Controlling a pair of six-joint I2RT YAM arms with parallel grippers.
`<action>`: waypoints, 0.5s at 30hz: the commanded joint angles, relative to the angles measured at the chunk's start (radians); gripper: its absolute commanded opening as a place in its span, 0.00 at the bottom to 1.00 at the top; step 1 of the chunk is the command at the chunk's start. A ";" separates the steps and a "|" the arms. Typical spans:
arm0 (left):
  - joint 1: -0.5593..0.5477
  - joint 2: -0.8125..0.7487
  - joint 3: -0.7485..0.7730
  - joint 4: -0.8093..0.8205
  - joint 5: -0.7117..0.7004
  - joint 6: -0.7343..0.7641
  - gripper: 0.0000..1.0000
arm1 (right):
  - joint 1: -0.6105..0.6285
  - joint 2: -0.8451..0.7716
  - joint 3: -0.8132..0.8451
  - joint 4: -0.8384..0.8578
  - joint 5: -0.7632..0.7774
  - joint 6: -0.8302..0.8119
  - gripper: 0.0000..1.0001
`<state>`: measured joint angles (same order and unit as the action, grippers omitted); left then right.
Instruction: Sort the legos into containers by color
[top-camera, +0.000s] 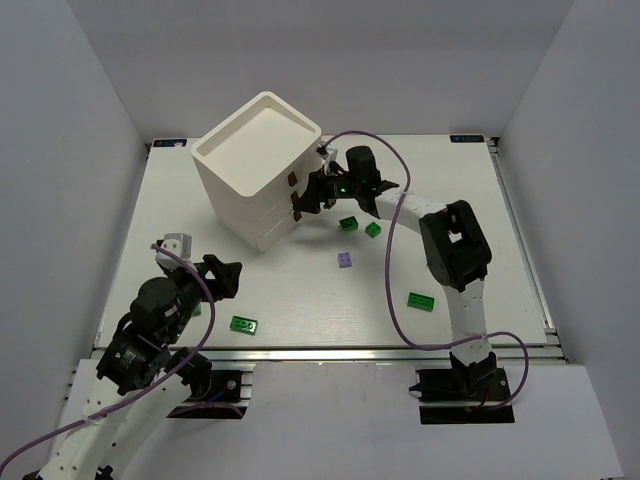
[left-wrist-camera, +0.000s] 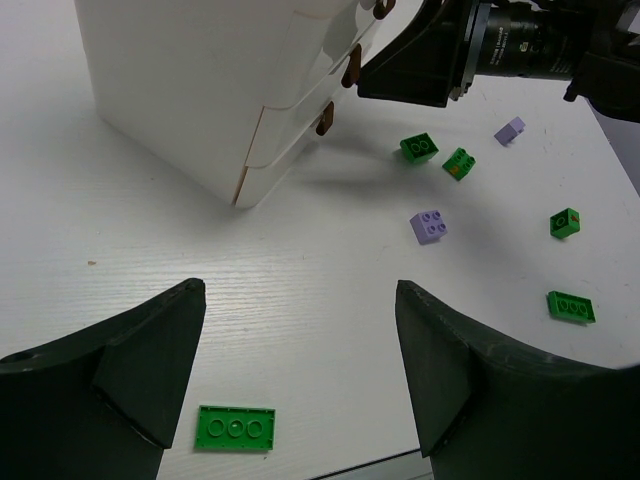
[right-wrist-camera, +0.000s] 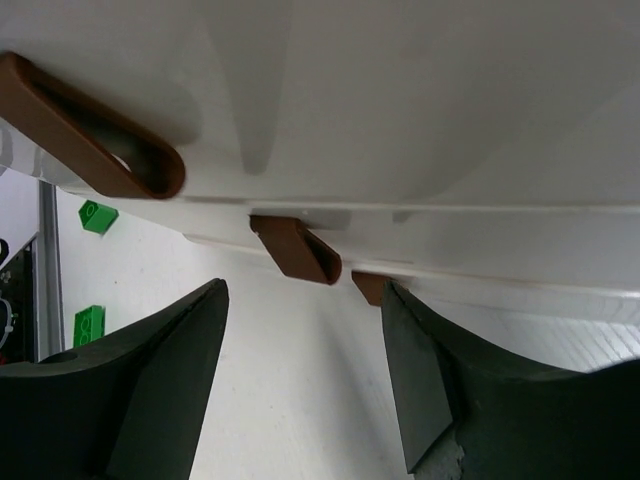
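The white cabinet (top-camera: 255, 160) stands at the back left, its three drawers (left-wrist-camera: 290, 130) pushed in, each with a red-brown handle (right-wrist-camera: 295, 248). My right gripper (top-camera: 303, 200) (right-wrist-camera: 302, 295) is open right in front of the handles, touching none of them, with nothing between its fingers. My left gripper (top-camera: 225, 275) (left-wrist-camera: 300, 300) hangs open and empty over the near left of the table. A flat green lego (left-wrist-camera: 236, 427) (top-camera: 244, 325) lies just before it. Other green legos (top-camera: 349, 222) (top-camera: 373, 230) (top-camera: 421, 300) and a pale purple lego (top-camera: 345, 260) (left-wrist-camera: 430, 227) lie scattered right of the cabinet.
The right arm (top-camera: 450, 250) reaches from the near right across the table to the cabinet, its cable (top-camera: 390, 300) looping over the legos. A small purple brick (left-wrist-camera: 510, 130) and another green brick (left-wrist-camera: 565, 222) lie beneath it. White walls surround the table (top-camera: 500, 200).
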<state>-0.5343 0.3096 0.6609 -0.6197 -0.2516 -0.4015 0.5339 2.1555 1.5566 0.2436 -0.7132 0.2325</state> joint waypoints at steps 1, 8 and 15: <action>-0.006 -0.001 -0.009 0.015 -0.011 -0.002 0.86 | 0.015 0.003 0.036 0.100 -0.014 -0.004 0.68; -0.006 -0.003 -0.009 0.014 -0.012 -0.003 0.86 | 0.043 0.017 0.039 0.155 0.038 0.018 0.63; -0.006 -0.006 -0.009 0.014 -0.014 -0.005 0.86 | 0.048 0.001 0.017 0.167 0.086 0.008 0.41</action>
<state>-0.5343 0.3096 0.6609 -0.6197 -0.2520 -0.4015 0.5690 2.1605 1.5566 0.3317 -0.6533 0.2474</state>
